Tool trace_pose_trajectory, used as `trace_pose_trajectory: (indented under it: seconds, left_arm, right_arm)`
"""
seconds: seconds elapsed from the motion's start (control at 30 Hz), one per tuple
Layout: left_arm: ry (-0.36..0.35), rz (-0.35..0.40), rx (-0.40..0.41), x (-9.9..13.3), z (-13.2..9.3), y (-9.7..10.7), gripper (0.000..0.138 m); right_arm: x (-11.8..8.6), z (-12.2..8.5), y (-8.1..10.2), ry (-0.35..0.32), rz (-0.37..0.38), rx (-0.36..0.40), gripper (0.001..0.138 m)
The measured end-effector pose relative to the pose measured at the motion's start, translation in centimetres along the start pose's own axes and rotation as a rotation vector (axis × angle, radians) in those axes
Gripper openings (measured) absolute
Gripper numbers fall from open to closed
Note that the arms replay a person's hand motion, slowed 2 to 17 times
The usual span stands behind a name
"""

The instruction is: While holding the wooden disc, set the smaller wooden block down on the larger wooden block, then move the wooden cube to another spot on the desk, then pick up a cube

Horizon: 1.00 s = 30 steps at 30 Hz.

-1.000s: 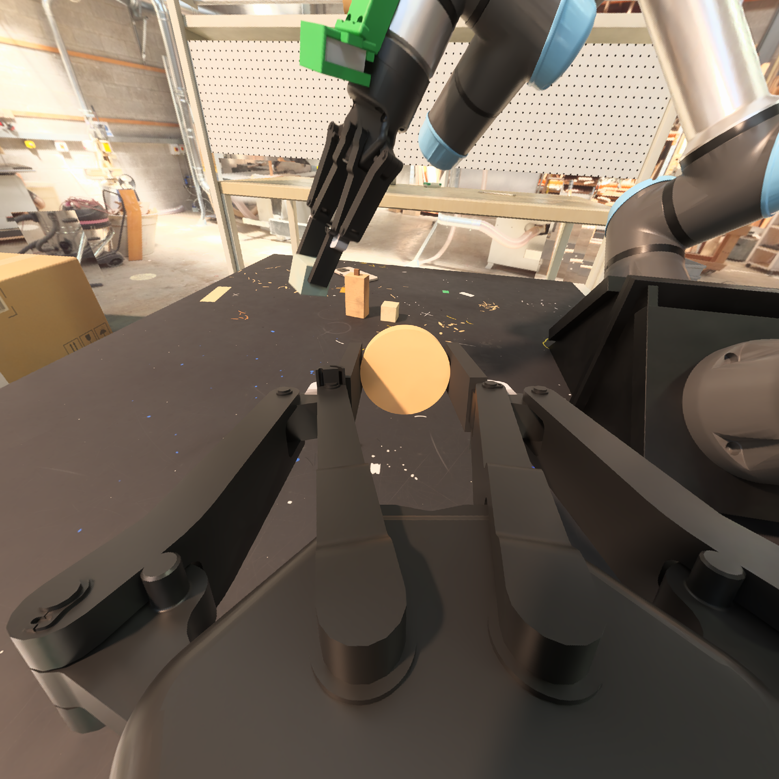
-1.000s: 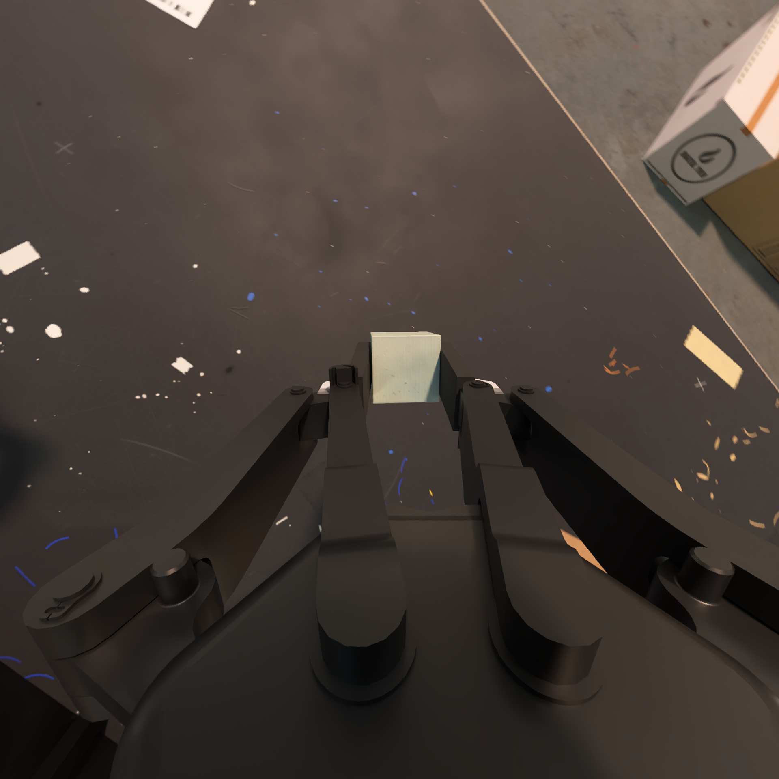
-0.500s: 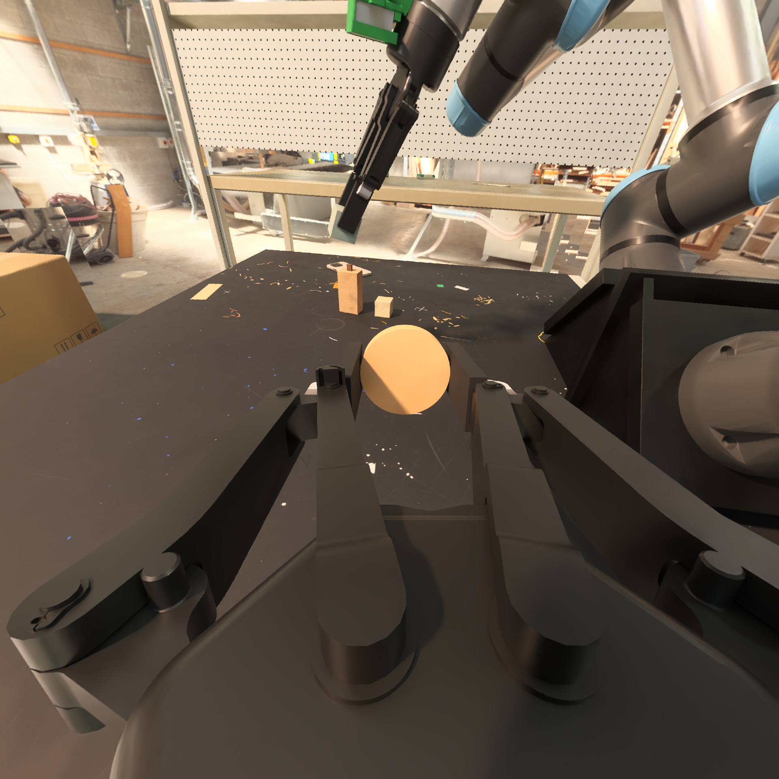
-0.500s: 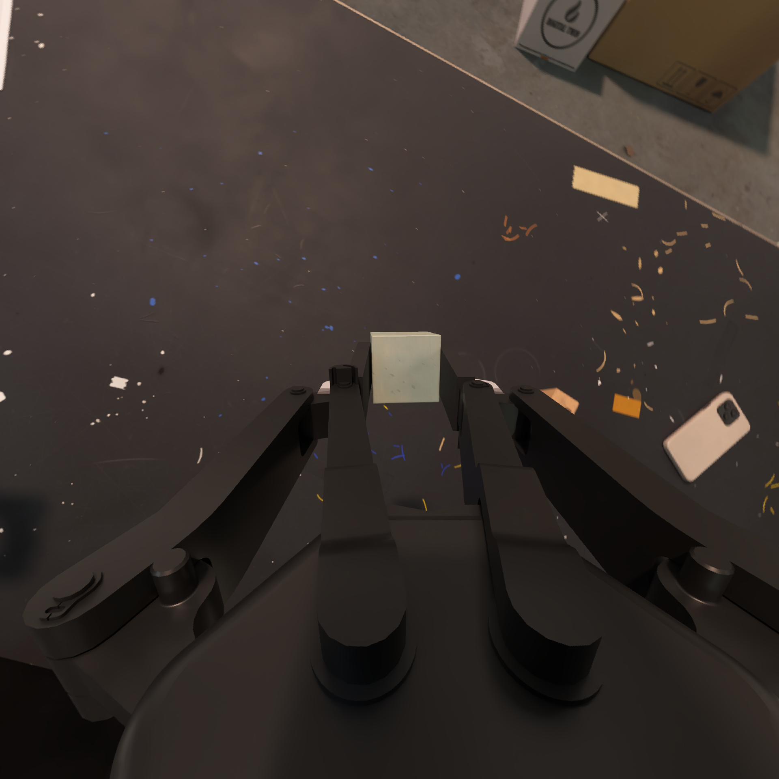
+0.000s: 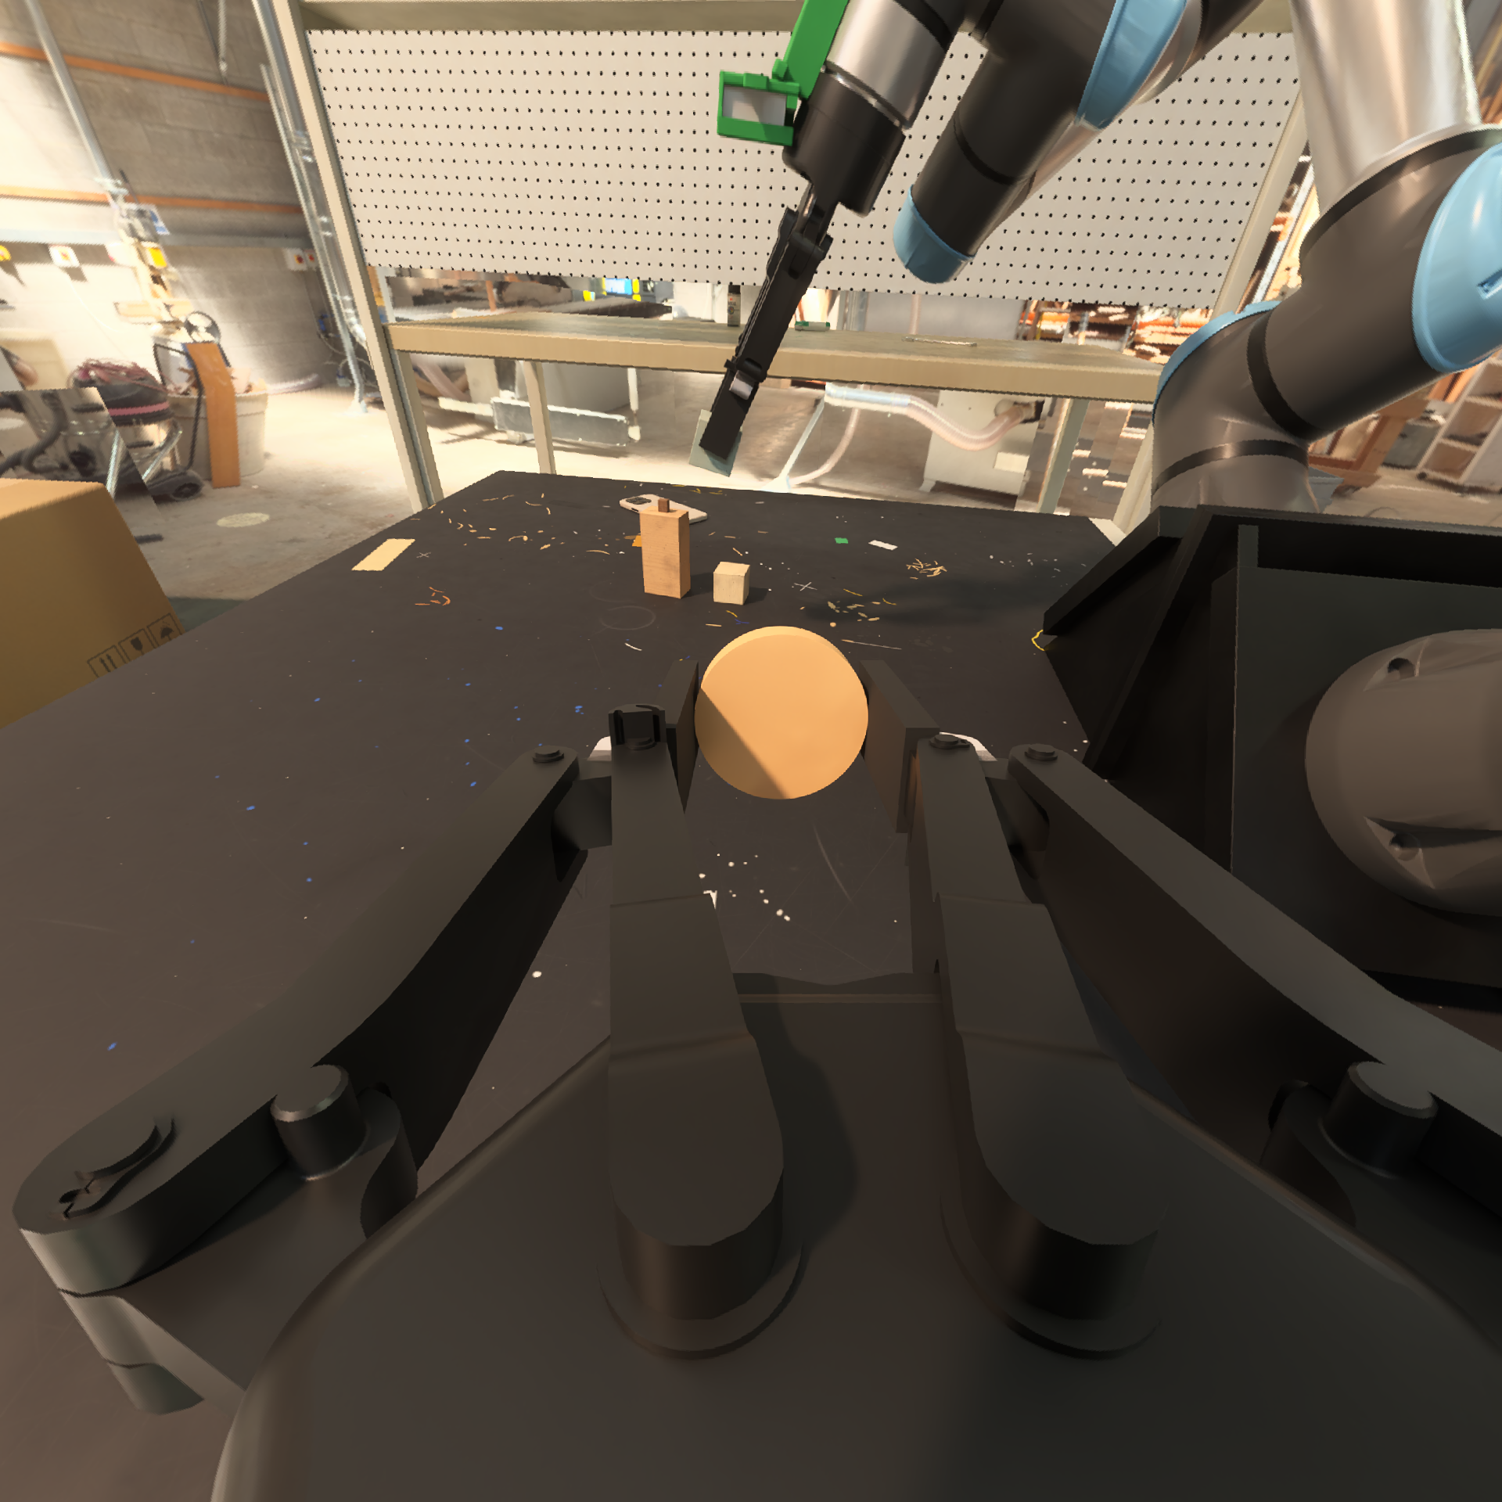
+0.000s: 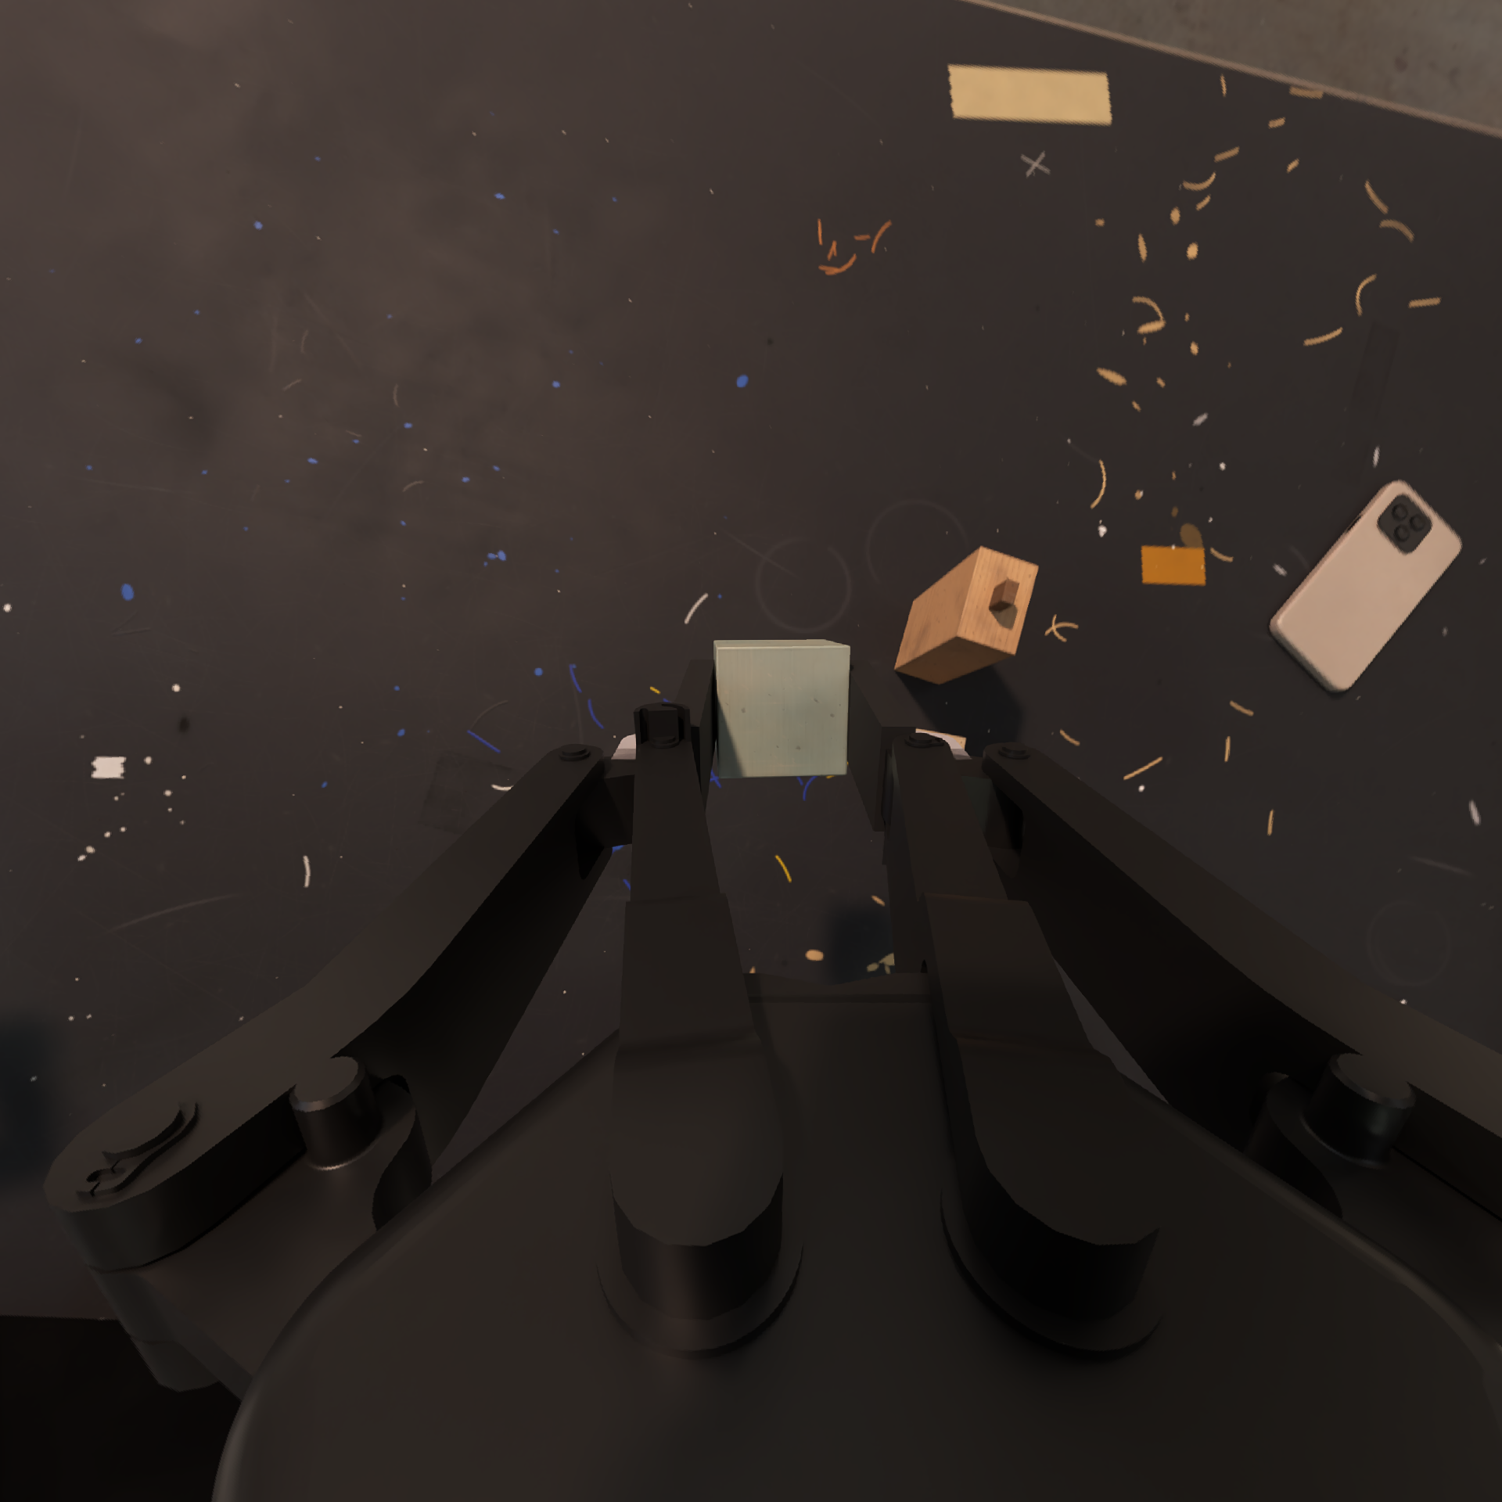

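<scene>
My left gripper [image 5: 779, 705] is shut on the round wooden disc [image 5: 780, 719] and holds it above the dark desk [image 5: 325, 731]. Beyond it a tall wooden block [image 5: 665, 557] stands upright with a small brown block [image 5: 664, 505] on its top. A small pale wooden cube [image 5: 730, 583] sits just right of it. My right gripper [image 6: 780, 701] is shut on a pale green cube [image 6: 780, 711], held high over the desk. It also shows in the left wrist view [image 5: 720, 445], above the far edge. From above, the tall block [image 6: 967, 614] lies just right of the green cube.
A white phone [image 6: 1365, 585] lies on the desk to the right of the tall block. Beige tape [image 6: 1028, 95], orange tape [image 6: 1172, 565] and wood shavings mark the desk. A black arm mount [image 5: 1219, 650] stands at the right, a cardboard box [image 5: 65, 585] off the left edge.
My right gripper has lifted the pale green cube off the desk and swung it toward the tall block and phone. My left gripper still holds the disc in place.
</scene>
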<state>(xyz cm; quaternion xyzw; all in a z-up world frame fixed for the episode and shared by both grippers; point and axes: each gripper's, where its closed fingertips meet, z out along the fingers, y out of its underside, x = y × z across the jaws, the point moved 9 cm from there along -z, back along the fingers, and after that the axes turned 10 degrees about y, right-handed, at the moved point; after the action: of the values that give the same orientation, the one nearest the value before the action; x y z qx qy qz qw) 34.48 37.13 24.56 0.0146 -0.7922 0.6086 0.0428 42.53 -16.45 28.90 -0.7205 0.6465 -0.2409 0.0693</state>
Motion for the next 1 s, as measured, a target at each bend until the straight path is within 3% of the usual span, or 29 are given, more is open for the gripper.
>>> trace_pose_trajectory:
  seconds: [0.47, 1.0]
  left_arm:
    - [0.009, 0.002, -0.027, 0.2, 0.7, 0.2, 0.052]
    - [0.017, 0.001, -0.045, 0.2, 1.3, 0.3, 0.052]
  right_arm:
    - [1.5, 5.4, 3.4, -0.040, 0.121, -0.068, 0.042]
    - [1.7, 10.9, 5.1, -0.044, 0.181, -0.117, 0.042]
